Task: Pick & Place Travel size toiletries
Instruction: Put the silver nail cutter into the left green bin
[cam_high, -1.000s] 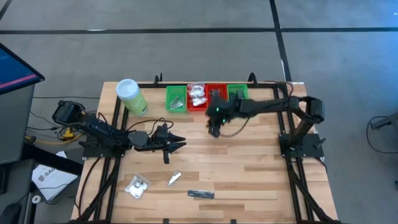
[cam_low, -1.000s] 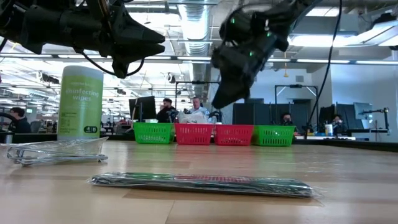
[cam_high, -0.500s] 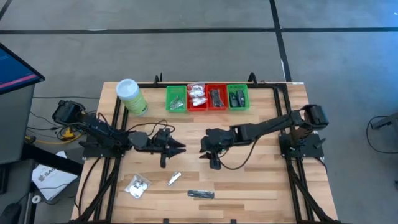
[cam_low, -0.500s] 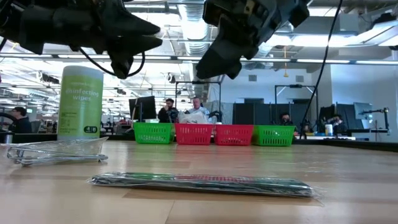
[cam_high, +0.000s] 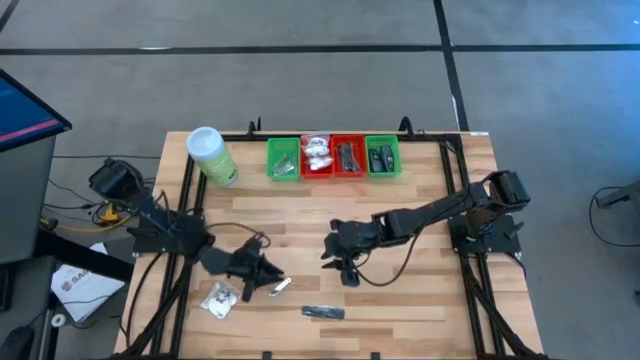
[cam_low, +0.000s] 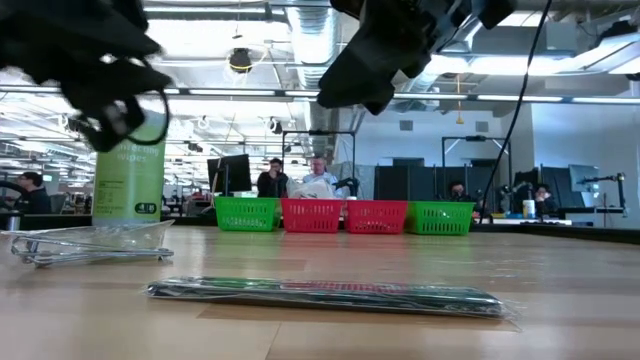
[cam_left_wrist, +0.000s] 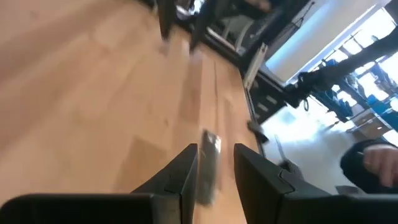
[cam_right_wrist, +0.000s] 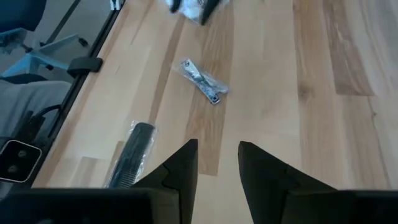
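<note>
Three toiletries lie near the table's near edge: a white crinkly packet (cam_high: 220, 298), a silver nail clipper (cam_high: 279, 287) (cam_right_wrist: 204, 81) (cam_low: 90, 245) and a slim dark piece in a clear wrapper (cam_high: 323, 312) (cam_low: 320, 297) (cam_right_wrist: 132, 157). My left gripper (cam_high: 264, 276) (cam_left_wrist: 216, 165) is open and hovers above the table just left of the nail clipper; the dark piece shows ahead between its fingers. My right gripper (cam_high: 330, 250) (cam_right_wrist: 217, 163) is open over the middle of the table, above and beyond the nail clipper and the dark piece.
Four small trays stand in a row at the far edge: green (cam_high: 283, 158), red with white packets (cam_high: 316, 166), red (cam_high: 347, 170), green (cam_high: 383, 170). A tall light-green canister (cam_high: 211, 155) stands left of them. Bare wood lies between the trays and the arms.
My right gripper has come from over the trays toward the near edge and a little left, to the middle of the table. My left gripper has swung toward the near edge and down, from the table's middle to beside the silver nail clipper. The toiletries have not moved.
</note>
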